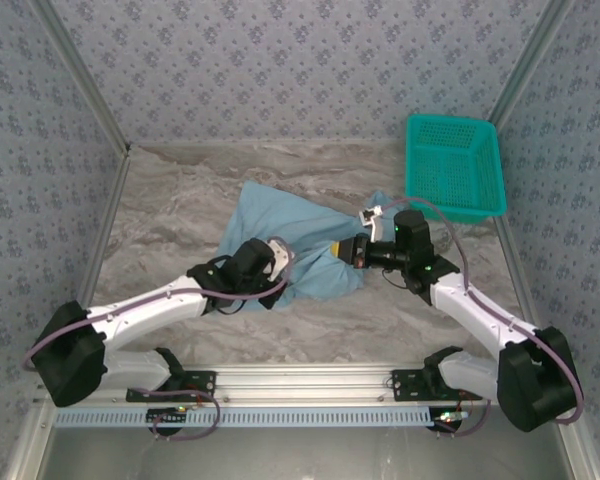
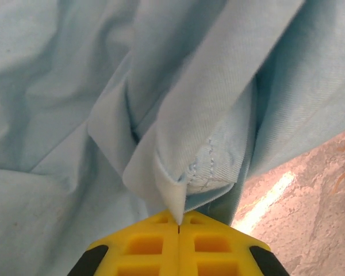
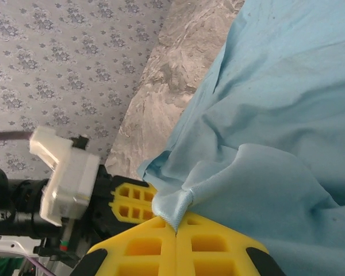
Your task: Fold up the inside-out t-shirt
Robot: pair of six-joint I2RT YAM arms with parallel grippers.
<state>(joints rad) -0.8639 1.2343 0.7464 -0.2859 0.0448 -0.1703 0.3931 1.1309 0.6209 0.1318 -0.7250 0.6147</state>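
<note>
L gripper (image 2: 179, 223) & R gripper (image 3: 176, 228) each have jaws clamped on a thin edge fold of the t-shirt (image 1: 280, 225), rest bunched ahead of jaws; the tip-only bites could slip if the arms tug apart.

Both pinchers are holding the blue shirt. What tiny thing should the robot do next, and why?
Probably lift both arms a little and draw them apart. The left gripper and right gripper are each shut on a fold of the t-shirt, which lies bunched on the table, so it needs spreading first.
</note>
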